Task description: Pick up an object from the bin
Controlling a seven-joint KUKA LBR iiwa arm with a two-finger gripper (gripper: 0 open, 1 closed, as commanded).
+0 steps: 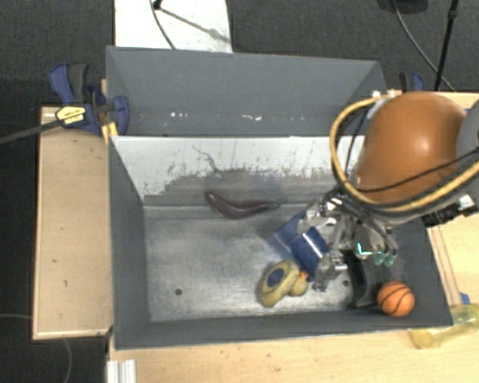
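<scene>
Camera view: the end effector (329, 255) sits low at the front right of the bin (223, 86), against a blue boxy object (302, 244). I cannot tell how wide it stands. This looks like the grasp step, and the next move calls for a firm closure and a straight lift.

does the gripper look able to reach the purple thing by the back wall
Probably yes: the purple thing lies alone on bare bin floor, nothing over it; the gripper sits lower right of it.
</scene>
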